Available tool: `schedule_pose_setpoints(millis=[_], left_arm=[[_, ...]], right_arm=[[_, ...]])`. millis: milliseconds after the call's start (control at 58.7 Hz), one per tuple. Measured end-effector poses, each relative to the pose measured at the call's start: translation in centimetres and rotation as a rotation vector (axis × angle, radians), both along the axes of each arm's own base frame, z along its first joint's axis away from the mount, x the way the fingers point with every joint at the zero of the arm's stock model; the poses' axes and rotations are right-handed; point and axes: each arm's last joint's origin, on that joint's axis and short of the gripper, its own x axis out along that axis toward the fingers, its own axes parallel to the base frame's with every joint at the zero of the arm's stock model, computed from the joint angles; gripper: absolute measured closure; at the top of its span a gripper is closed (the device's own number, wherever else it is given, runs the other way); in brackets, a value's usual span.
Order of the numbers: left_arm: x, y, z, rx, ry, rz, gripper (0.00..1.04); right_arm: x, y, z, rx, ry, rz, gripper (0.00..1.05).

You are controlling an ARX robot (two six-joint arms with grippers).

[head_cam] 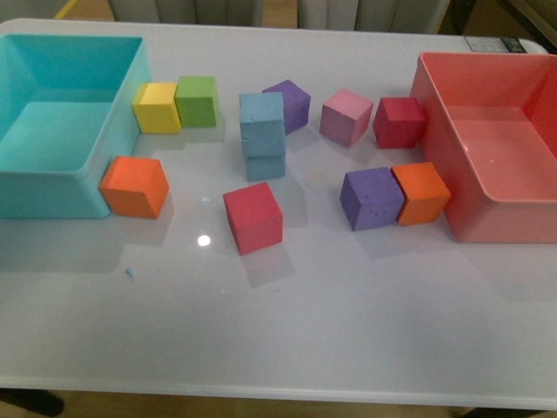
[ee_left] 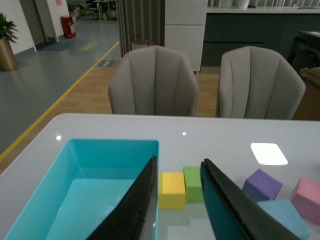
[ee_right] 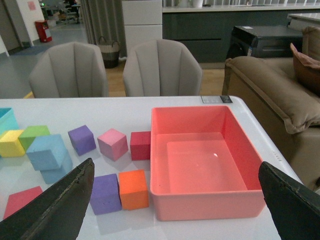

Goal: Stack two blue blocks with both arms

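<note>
Two sky-blue blocks stand one on the other in the middle of the table: the top block on the lower block. The stack also shows in the right wrist view and partly in the left wrist view. Neither arm shows in the front view. My left gripper is open and empty, raised short of the table's near edge, with the yellow cube between its fingers in view. My right gripper is wide open and empty, raised in front of the pink bin.
A teal bin stands at the left, a pink bin at the right. Around the stack lie yellow, green, orange, red, purple, pink, dark red, purple and orange cubes.
</note>
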Motion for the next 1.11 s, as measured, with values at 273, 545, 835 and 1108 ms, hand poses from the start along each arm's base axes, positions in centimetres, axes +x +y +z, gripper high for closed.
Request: schedule_pose_setpoints(millis=[273,545,835,1108], left_arm=[[-4.9,2.2,-1.0,0.008,0.009,0.0,1.03],[-8.6,3.4,-2.4,0.009,0.022,0.0,1.03],[-11.4,4.5,-2.2,0.01,0.018,0.0,1.03],[-13.1,4.5,-2.0,0.01,0.011,0.0,1.03]], right_arm=[[0.0,0.0,0.0,0.0,0.0,0.0,0.09],[0.0,0.0,0.0,0.0,0.0,0.0,0.09],[0.0,0.0,0.0,0.0,0.0,0.0,0.09],[0.0,0.0,0.0,0.0,0.0,0.0,0.09]])
